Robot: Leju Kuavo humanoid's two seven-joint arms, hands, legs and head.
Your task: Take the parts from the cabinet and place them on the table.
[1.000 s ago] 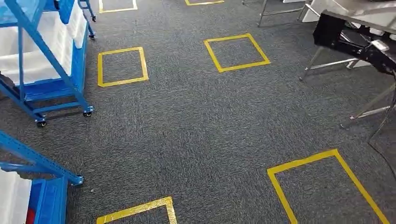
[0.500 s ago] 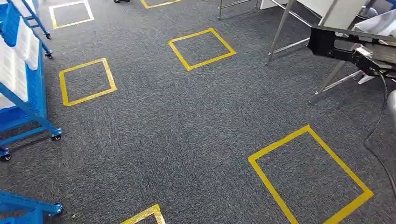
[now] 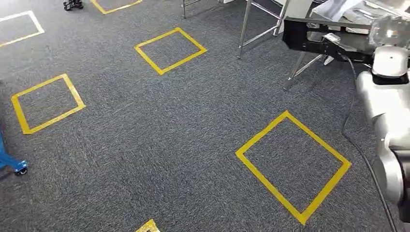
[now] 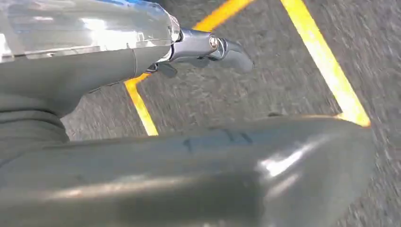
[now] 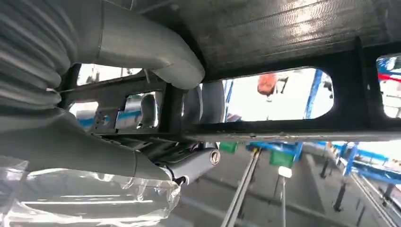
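Observation:
My right arm (image 3: 387, 106) reaches up at the right edge toward the table (image 3: 314, 41), a steel-legged bench. Its end is wrapped by a clear plastic cover. In the right wrist view my right hand (image 5: 71, 142) holds a long black frame part. In the left wrist view my left hand (image 4: 94, 75) is empty above the carpet, its fingers (image 4: 208, 47) open. Only a blue wheeled foot of the cabinet (image 3: 13, 164) shows, at the far left.
Grey carpet carries yellow tape squares, one large (image 3: 292, 164) right in front of me and others (image 3: 169, 50) further off. Slanted steel table legs (image 3: 244, 29) stand at the back right. A black cable (image 3: 360, 150) trails over the floor beside my right arm.
The camera has swung right: the blue cabinets slid out at the left, the table came nearer at the upper right, and my right arm has come into view.

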